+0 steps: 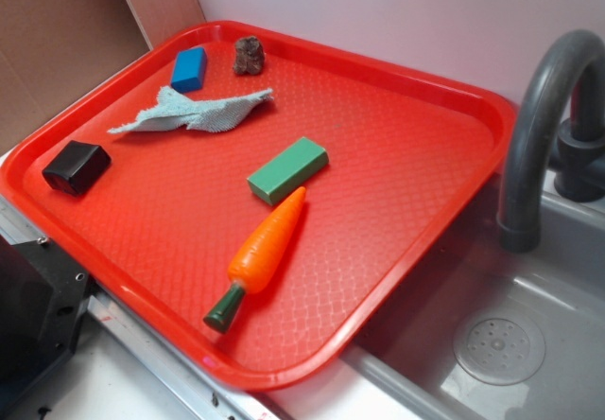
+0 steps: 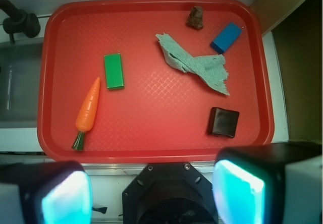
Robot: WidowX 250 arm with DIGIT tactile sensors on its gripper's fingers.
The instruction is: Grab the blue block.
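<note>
Blue block [image 1: 189,68] lies flat at the far left corner of the red tray [image 1: 416,183], just left of a small brown rock-like lump [image 1: 249,55] and just beyond a crumpled pale teal cloth [image 1: 194,110]. A glossy black block [image 1: 76,166] sits near the tray's left edge, well apart from it. Toward the middle lies a green block [image 1: 287,169], with a toy carrot [image 1: 260,254] just near of it. A grey sink [image 1: 510,344] with a dark faucet [image 1: 544,127] stands to the right. In the wrist view, the gripper [image 2: 151,193] hangs off the tray's near edge, its fingers [image 2: 237,191] spread wide apart and holding nothing.
</note>
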